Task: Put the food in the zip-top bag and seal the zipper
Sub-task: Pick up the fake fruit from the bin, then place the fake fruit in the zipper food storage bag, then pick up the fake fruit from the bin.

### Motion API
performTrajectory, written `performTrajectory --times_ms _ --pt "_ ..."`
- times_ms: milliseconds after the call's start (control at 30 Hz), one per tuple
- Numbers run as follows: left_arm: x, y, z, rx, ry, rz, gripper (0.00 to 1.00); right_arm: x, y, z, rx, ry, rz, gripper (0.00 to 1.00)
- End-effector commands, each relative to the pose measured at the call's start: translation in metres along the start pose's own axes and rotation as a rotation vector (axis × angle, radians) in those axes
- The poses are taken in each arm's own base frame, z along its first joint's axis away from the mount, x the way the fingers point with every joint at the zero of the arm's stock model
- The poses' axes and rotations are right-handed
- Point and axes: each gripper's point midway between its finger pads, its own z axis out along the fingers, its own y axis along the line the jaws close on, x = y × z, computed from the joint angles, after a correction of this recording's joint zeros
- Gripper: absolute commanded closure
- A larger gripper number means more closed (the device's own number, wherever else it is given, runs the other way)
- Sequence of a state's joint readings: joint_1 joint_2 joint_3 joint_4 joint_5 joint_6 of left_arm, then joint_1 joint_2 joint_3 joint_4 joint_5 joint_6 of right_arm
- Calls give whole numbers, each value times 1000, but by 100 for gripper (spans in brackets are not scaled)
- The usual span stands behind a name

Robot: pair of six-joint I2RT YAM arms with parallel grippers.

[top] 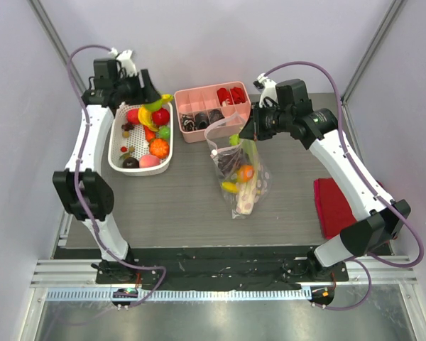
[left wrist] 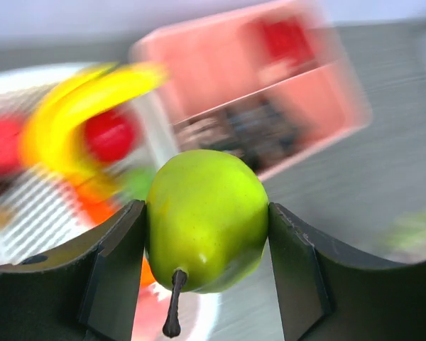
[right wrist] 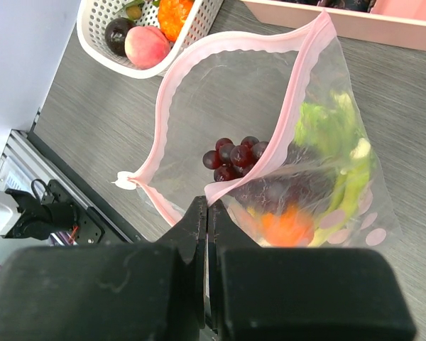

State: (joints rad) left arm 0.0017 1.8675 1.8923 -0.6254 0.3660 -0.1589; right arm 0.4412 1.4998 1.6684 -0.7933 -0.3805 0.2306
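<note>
My left gripper point(left wrist: 207, 220) is shut on a green pear point(left wrist: 206, 213), stem toward the camera, held above the white basket's point(top: 117, 162) right edge; the background is blurred. In the top view this gripper point(top: 150, 96) is at the basket's far end. The clear zip-top bag point(top: 240, 174) stands mid-table with its mouth held open. My right gripper point(right wrist: 206, 206) is shut on the bag's rim at the pink zipper strip point(right wrist: 172, 92); the pale slider tab point(right wrist: 124, 181) is at the left end. Inside are purple grapes point(right wrist: 234, 156), an orange fruit point(right wrist: 287, 224) and the leek point(right wrist: 341, 177).
The white basket holds several more toy fruits, among them a banana point(top: 148, 117) and an orange piece point(top: 159, 148). A pink compartment tray point(top: 199, 96) stands behind the bag. A red cloth point(top: 334, 206) lies at the table's right edge.
</note>
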Motion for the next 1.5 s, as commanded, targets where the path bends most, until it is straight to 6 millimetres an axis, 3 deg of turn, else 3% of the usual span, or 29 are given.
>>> performTrajectory --times_ms 0,33,67,133,167,267,367,500,567,600,700,767,800,833,900,933,1000,1033,1100,1133,1233,1467 --pt "-53 -168 -62 443 -141 -21 71 -20 9 -7 -29 -56 -53 99" --pt "-59 -187 -67 486 -160 -41 70 -21 10 -8 -32 -57 -56 99" --pt "-54 -215 -71 540 -147 -36 70 -21 10 -8 -33 -57 -60 99" --pt "-48 -244 -74 599 -135 -41 70 -21 11 -8 -35 -56 -63 99" --pt "-39 -268 -76 641 -114 -37 70 -21 11 -8 -35 -59 -62 99" --pt "-10 -296 -63 664 -49 -37 70 -20 11 -10 -33 -61 -63 99" --pt "36 -306 -44 670 75 -62 71 -21 9 -13 -13 -78 -48 99" --pt "70 -313 -27 702 162 -69 68 -17 11 -15 -24 -96 -43 99" --pt "79 -321 -24 727 183 -54 56 -20 12 -18 -29 -111 -50 99" --pt "80 -323 -24 731 186 -49 43 -19 12 -17 -32 -108 -47 99" --pt "78 -320 -31 727 178 -32 20 -20 13 -19 -35 -116 -54 99" --pt "66 -306 -45 705 129 -15 12 -21 14 -20 -34 -121 -60 99" --pt "59 -298 -49 693 110 -25 2 -21 13 -20 -31 -120 -61 99" --pt "50 -279 -47 665 80 -48 0 -20 14 -20 -31 -122 -62 99" --pt "34 -266 -64 683 44 -53 0 -19 13 -21 -32 -120 -64 99" --pt "26 -244 -64 643 32 -72 0 -18 14 -22 -39 -120 -65 99" --pt "23 -219 -65 586 29 -91 0 -16 15 -21 -48 -114 -67 99" --pt "28 -189 -58 524 43 -118 0 -15 16 -20 -55 -110 -71 99" --pt "36 -153 -50 428 54 -135 0 -14 16 -20 -58 -109 -73 99" --pt "44 -123 -44 364 59 -111 1 -15 16 -20 -57 -109 -77 99" --pt "75 -71 -30 217 129 -74 5 -15 16 -19 -63 -107 -82 99" --pt "131 2 2 16 301 54 9 -15 17 -17 -70 -104 -84 99"
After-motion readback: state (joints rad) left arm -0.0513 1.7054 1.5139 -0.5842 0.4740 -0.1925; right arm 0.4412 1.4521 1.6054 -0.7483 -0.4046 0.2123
